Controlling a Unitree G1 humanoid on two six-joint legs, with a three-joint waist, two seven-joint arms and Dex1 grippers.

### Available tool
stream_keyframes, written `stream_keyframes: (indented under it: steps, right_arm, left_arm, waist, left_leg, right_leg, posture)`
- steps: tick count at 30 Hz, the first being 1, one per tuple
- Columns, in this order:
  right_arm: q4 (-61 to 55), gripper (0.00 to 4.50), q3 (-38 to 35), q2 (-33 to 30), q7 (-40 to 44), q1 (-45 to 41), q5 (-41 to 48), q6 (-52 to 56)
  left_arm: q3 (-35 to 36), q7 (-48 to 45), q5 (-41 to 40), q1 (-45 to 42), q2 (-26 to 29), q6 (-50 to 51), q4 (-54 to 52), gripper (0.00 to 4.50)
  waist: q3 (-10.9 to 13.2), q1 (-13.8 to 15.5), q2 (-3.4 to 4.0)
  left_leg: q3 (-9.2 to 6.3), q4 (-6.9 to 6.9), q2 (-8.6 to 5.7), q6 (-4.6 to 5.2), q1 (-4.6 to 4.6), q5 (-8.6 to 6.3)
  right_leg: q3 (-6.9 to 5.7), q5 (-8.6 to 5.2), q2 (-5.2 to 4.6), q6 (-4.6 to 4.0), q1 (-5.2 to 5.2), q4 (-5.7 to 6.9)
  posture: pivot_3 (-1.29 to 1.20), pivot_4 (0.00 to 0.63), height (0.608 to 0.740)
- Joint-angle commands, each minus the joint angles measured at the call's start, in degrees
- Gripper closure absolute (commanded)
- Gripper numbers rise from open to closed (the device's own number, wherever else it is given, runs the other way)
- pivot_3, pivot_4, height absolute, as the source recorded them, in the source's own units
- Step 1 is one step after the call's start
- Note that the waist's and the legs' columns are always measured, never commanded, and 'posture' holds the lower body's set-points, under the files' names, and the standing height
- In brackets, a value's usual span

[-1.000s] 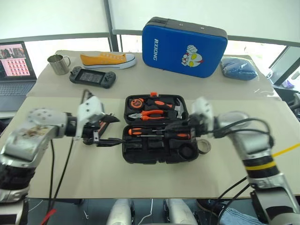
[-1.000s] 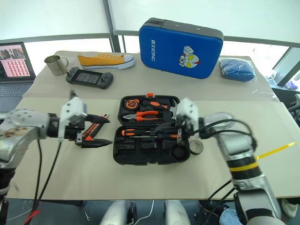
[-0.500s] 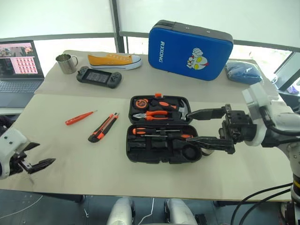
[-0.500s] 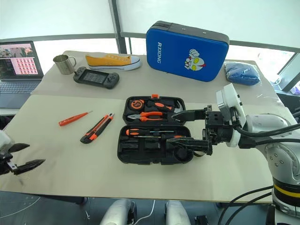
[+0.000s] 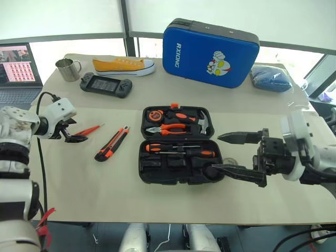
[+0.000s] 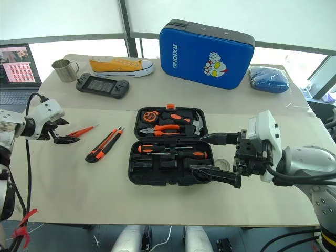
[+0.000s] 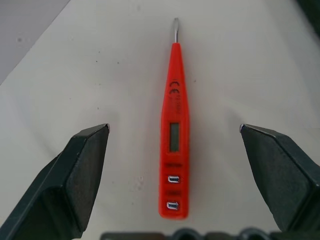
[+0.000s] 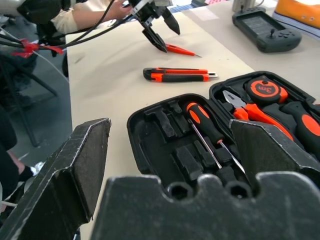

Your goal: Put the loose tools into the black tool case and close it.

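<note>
Left eye view: the black tool case (image 5: 177,145) lies open in the middle of the table (image 5: 157,194), its lid half on the far side holding the pliers, hammer and tape measure, and its near half holding two black-and-orange screwdrivers (image 5: 181,150). To its left the utility knife (image 5: 112,144) lies loose on the table, and further left the slim orange screwdriver (image 5: 87,129). The small tape roll (image 6: 222,164) sits just right of the case, partly hidden behind the right hand.

A second ago both hands were crowded over the case, the left one hanging above the knife and slim screwdriver. Now the left hand (image 5: 72,132) has swung out to the left, over the handle end of the slim screwdriver; its fingers stand wide apart on either side of the tool, not touching it, as the left wrist view shows (image 7: 173,137). The right hand (image 5: 242,156), which was partly closed near the case's right end, has drawn back to the right with its fingers spread wide and holding nothing.

The case and the loose tools have not shifted.
</note>
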Motion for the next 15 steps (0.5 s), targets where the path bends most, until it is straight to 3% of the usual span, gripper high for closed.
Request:
stream_keyframes:
  steps: [1,4,5,8,15]
  right_arm:
    - [-3.3,0.07,-5.1,-1.2,-3.1,1.8,3.5,-0.4]
    - [-4.5,0.07,-7.1,-2.3,-4.6,3.6,5.3,-0.5]
    - [-4.8,0.02,-7.5,-2.6,-5.0,4.1,5.8,-0.7]
    - [-5.0,0.00,-8.0,-3.7,-5.7,4.7,6.7,-1.2]
    - [-4.6,0.00,-8.3,-5.2,-5.8,5.7,6.7,-2.4]
  left_arm:
    - [-1.9,0.5,3.2,-3.8,-1.3,-1.9,6.7,0.00]
    - [-2.5,0.5,4.5,-5.3,-3.1,-1.0,10.2,0.00]
    - [-2.5,0.9,4.7,-5.6,-3.6,-0.7,11.0,0.26]
    - [-2.4,2.0,5.3,-6.2,-4.6,-0.6,12.5,1.11]
    - [-2.0,0.3,5.0,-6.3,-5.3,-0.3,12.9,3.69]
  waist:
    - [0.0,0.0,-0.01]
    - [0.0,0.2,-0.02]
    - [0.0,0.2,-0.02]
    - [0.0,0.5,-0.03]
    - [0.0,0.6,-0.02]
  left_leg:
    - [-0.01,0.02,-0.01,0.00,-0.01,0.00]
    - [-0.05,0.02,-0.01,0.00,-0.01,0.00]
    - [-0.05,0.03,-0.02,0.00,0.00,0.00]
    - [-0.08,0.04,-0.05,0.00,0.04,0.00]
    - [-0.14,0.13,-0.04,0.00,0.23,0.01]
  right_leg:
    - [0.00,0.01,-0.02,0.02,0.01,-0.01]
    - [0.00,0.01,-0.03,0.04,0.03,0.00]
    - [0.00,0.01,-0.04,0.05,0.04,0.01]
    - [0.00,0.02,-0.07,0.07,0.10,0.04]
    - [0.00,0.02,-0.06,0.06,0.23,0.22]
  posture:
    - [0.00,0.150,0.740]
    - [0.00,0.150,0.740]
    - [0.00,0.150,0.740]
    - [0.00,0.150,0.740]
    - [0.00,0.150,0.740]
